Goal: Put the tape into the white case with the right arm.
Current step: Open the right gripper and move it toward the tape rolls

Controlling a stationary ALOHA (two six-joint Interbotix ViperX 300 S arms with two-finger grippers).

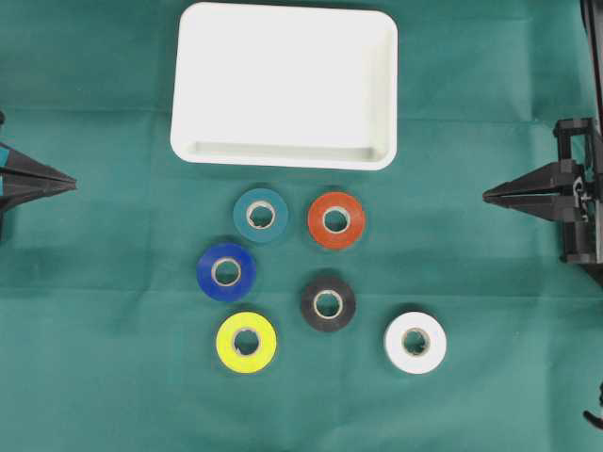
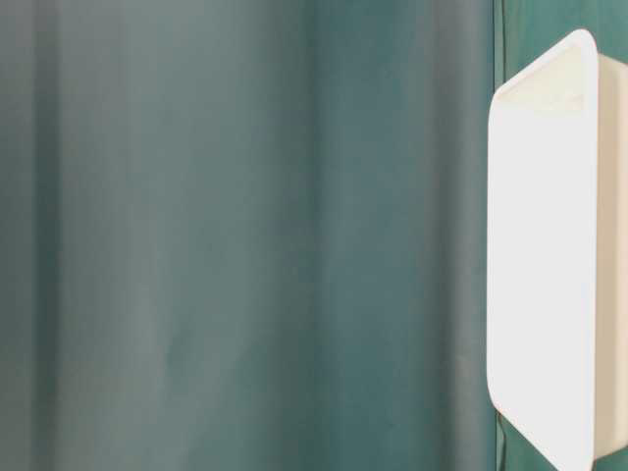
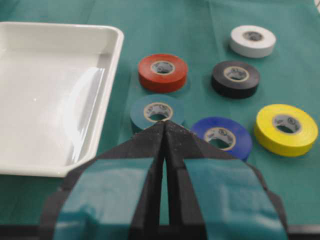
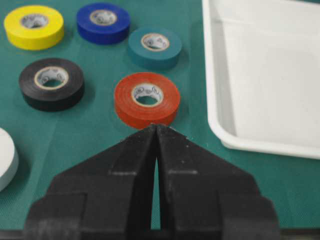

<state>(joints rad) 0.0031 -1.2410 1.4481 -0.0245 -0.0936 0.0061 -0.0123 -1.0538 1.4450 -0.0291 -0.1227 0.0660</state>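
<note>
Place: robot lab bench | Evidence: green cloth [image 1: 113,377] covered the whole table; two black arms faced in from either side; six coloured tape rolls [image 1: 329,303] lay loosely scattered below a white case [image 1: 283,151]; plain backdrop.

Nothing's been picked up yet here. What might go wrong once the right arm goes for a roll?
1. The six rolls sit close together; the red roll has the teal and black ones near it, so the right gripper may nudge a neighbour.
2. Its fingers are shut and must open first, or they would just push the roll.
3. A low carry could catch the case rim.
</note>
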